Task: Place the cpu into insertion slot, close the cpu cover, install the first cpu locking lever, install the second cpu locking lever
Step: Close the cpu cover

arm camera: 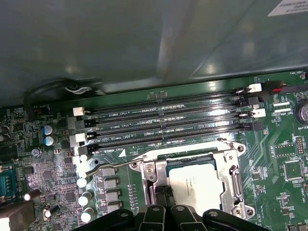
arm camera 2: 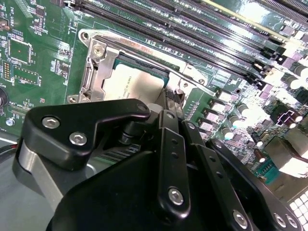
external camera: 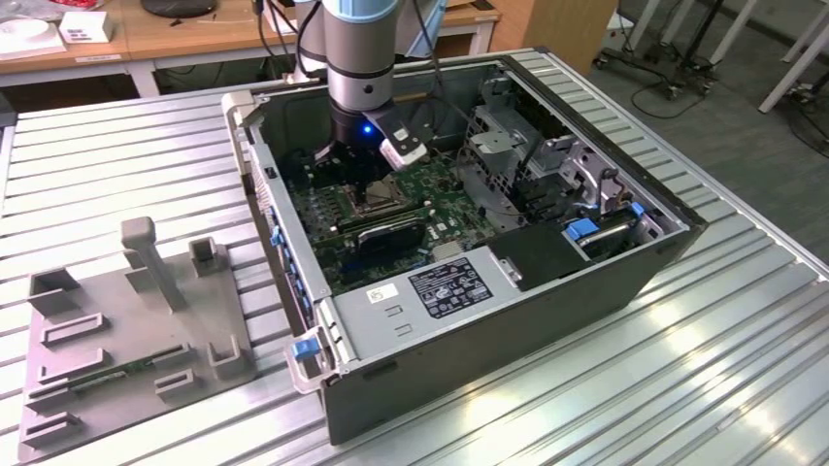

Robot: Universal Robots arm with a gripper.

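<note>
Though flat, square silvery cpu [arm camera: 195,185] inside metal-rimmed insertion slot [arm camera: 190,161].

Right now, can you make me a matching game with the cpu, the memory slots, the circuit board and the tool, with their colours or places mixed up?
Things:
1. cpu
2. memory slots
3. circuit board
4. tool

Colours or places:
A. green
B. long, black, lying side by side
C. silvery-grey, framed by the cpu cover
D. black, close by the cpu cover's edge

Pairs: 1-C, 2-B, 3-A, 4-D.
</note>
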